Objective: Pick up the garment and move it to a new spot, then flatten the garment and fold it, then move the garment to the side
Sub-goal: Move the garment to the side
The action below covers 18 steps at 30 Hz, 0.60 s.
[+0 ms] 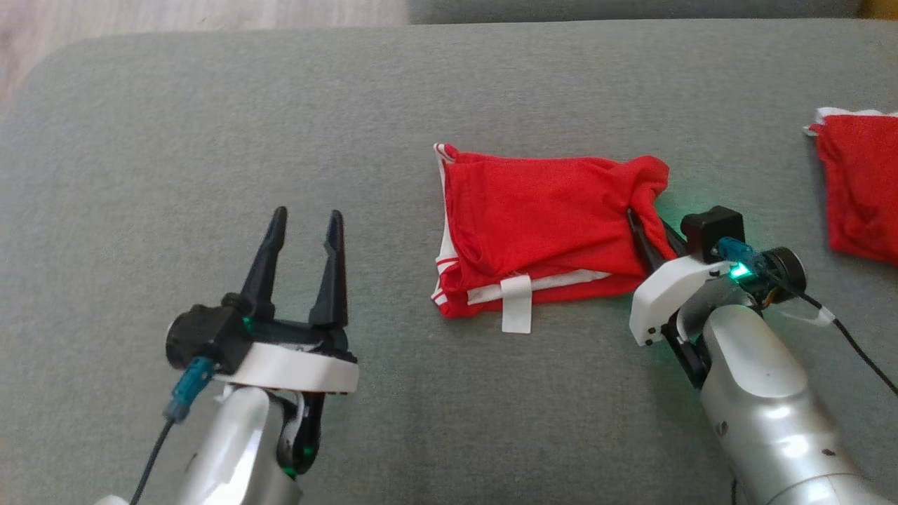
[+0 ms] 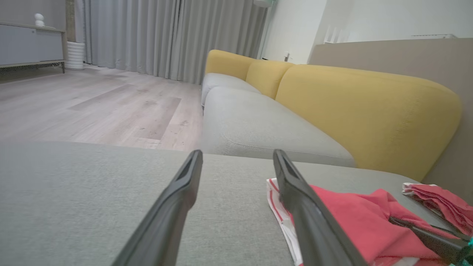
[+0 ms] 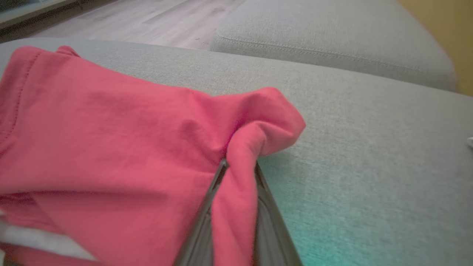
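Garment [image 1: 540, 231] in hand: we see the right hand [image 3: 239, 169] nearly closed, its two fingers pinching a bunched fold of red cloth at the garment's 3 o'clock end.
Right arm: it reaches in from 5 o'clock in the head view, with a green light glowing at the wrist.
Garment position: folded into a rough rectangle, red with white trim, it lies on the grey cushion [image 1: 210, 105], a little toward 3 o'clock from the middle of the head view.
White tag [image 1: 517, 304]: it sticks out from the garment's 6 o'clock edge onto the cushion.
Left hand [image 1: 307, 214]: we find it wide open and holding nothing, at 8 o'clock from the garment and apart from it, fingers pointing to 12 o'clock.
Second red cloth [image 1: 859, 182]: it lies at 3 o'clock, well apart from the garment, cut off by the frame edge.
Beyond: the left wrist view gives us a yellow sofa back [image 2: 362, 111] and a wooden floor [image 2: 92, 107].
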Tool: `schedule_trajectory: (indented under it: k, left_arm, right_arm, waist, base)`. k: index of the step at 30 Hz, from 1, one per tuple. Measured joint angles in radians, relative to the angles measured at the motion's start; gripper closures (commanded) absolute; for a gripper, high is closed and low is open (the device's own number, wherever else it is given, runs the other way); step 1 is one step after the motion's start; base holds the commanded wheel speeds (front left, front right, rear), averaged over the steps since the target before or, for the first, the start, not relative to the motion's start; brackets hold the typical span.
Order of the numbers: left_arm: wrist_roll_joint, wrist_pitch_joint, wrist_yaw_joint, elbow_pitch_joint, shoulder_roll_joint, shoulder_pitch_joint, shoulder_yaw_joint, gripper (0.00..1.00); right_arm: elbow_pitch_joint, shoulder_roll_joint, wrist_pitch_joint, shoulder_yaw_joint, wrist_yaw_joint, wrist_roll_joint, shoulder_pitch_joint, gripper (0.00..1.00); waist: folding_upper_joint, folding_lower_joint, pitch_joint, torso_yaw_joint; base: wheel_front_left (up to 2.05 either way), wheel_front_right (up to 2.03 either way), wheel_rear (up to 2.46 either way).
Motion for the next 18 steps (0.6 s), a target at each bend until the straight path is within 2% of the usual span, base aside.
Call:
schedule_trajectory:
  k: [4, 7, 13, 18]
  left_arm:
    - [0.0, 0.0, 0.001, 0.0, 0.0, -0.004, -0.036, 0.0]
    - [-0.005, 0.0, 0.006, -0.003, 0.0, -0.021, -0.067, 0.0]
    - [-0.016, 0.0, 0.019, -0.023, 0.0, -0.061, -0.128, 0.0]
    - [-0.016, 0.0, 0.026, -0.031, 0.0, -0.108, -0.169, 0.0]
  right_arm:
    - [-0.027, -0.009, -0.01, 0.005, 0.0, -0.059, -0.001, 1.0]
    - [-0.061, -0.041, -0.012, 0.021, 0.0, -0.081, -0.009, 1.0]
    - [-0.147, -0.156, 0.021, 0.062, 0.0, -0.076, -0.059, 1.0]
    - [-0.228, -0.276, 0.074, 0.072, 0.0, -0.026, -0.086, 1.0]
  waist:
    - [0.0, 0.0, -0.008, -0.035]
    - [0.0, 0.0, -0.012, -0.067]
    - [0.0, 0.0, -0.004, -0.134]
    - [0.0, 0.0, 0.038, -0.173]
  base:
    - [0.0, 0.0, 0.0]
    - [0.0, 0.0, 0.0]
    - [0.0, 0.0, 0.0]
    - [0.0, 0.0, 0.0]
